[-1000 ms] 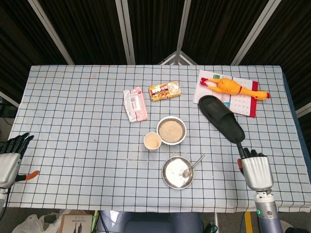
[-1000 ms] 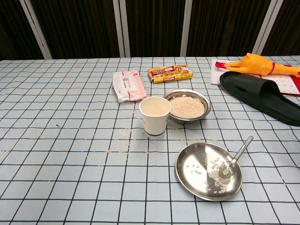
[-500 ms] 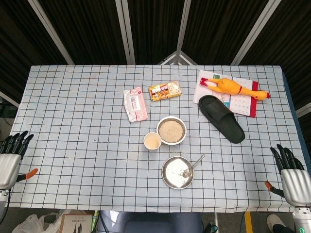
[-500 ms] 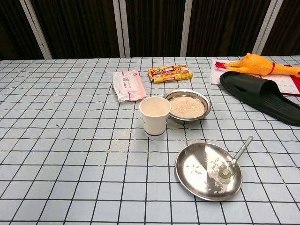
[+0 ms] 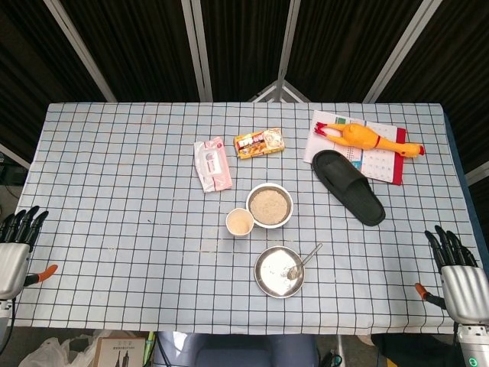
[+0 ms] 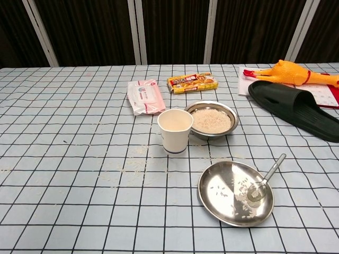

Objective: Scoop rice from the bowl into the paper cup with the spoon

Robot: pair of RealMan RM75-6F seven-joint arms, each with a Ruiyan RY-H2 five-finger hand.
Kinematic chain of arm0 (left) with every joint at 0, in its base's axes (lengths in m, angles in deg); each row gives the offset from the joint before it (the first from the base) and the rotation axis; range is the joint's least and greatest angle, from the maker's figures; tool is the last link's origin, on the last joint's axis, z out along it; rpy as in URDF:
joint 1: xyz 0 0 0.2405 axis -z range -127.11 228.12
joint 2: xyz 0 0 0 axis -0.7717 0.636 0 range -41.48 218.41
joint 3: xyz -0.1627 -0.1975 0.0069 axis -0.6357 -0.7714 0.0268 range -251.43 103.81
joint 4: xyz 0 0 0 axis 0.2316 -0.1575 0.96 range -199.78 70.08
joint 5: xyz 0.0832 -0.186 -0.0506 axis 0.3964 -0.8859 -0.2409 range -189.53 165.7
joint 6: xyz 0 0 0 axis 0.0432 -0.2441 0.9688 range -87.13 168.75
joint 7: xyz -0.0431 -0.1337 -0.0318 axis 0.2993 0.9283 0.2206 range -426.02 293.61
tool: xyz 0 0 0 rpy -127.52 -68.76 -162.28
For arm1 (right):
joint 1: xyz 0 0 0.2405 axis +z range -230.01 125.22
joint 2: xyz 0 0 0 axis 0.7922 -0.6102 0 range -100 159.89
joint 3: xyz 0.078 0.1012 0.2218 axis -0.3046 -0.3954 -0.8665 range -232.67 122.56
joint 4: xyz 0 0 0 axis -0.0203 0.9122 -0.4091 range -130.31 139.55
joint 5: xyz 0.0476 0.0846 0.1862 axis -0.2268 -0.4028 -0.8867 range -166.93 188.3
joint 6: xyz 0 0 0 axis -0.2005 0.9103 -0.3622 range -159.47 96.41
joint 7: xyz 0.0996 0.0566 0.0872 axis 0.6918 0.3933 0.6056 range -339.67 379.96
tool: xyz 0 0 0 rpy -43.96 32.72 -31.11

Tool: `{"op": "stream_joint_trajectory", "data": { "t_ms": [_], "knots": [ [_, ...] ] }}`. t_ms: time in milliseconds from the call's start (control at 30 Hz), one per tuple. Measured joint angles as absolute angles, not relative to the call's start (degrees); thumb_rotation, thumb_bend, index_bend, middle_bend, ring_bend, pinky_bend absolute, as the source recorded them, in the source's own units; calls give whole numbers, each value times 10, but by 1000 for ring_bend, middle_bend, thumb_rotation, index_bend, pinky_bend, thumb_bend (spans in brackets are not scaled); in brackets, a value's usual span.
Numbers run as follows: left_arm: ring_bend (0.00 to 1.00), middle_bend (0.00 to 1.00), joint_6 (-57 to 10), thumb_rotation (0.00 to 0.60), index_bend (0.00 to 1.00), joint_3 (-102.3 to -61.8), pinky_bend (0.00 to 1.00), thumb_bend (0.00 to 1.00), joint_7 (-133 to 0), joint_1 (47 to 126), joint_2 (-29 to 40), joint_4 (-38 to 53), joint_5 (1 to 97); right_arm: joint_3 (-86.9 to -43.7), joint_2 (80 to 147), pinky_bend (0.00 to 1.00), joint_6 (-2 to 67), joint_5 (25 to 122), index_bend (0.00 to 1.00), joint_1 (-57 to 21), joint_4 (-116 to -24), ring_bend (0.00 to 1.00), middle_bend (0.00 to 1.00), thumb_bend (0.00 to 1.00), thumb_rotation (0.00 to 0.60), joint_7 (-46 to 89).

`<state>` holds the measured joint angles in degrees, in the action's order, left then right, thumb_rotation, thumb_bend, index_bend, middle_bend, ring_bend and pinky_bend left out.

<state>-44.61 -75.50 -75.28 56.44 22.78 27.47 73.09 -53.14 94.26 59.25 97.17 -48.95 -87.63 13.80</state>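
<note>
The left hand (image 5: 14, 252) is beside the left edge of the surface (image 5: 114, 191), and the right hand (image 5: 457, 275) is beside the right edge. Both hands hold nothing, and their fingers (image 5: 447, 245) are spread and point away from the robot. The chest view shows neither hand.

The bowl (image 5: 270, 205) with rice stands near the middle of the checked cloth. The paper cup (image 5: 240, 222) stands upright just beside it, on its left and a little nearer to the robot. In front of them is a flat metal plate (image 5: 276, 274) with some grains on it. The spoon (image 5: 303, 261) lies with its head in the plate and its handle over the right rim. Loose grains lie on the cloth left of the cup.

Farther back are a pink wipes pack (image 5: 212, 163), a snack packet (image 5: 259, 143), a black slipper (image 5: 348, 186) and a rubber chicken (image 5: 365, 139) on a calendar (image 5: 382, 164).
</note>
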Motion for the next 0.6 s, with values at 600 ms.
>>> {"op": "stream_joint_trajectory", "data": {
  "t_ms": [600],
  "knots": [
    [0, 0, -444, 600, 0, -757, 0, 0, -764, 562, 224, 284, 726, -545, 943, 199, 571, 956, 0, -494, -878, 0, 0, 210, 600, 134]
  ]
}}
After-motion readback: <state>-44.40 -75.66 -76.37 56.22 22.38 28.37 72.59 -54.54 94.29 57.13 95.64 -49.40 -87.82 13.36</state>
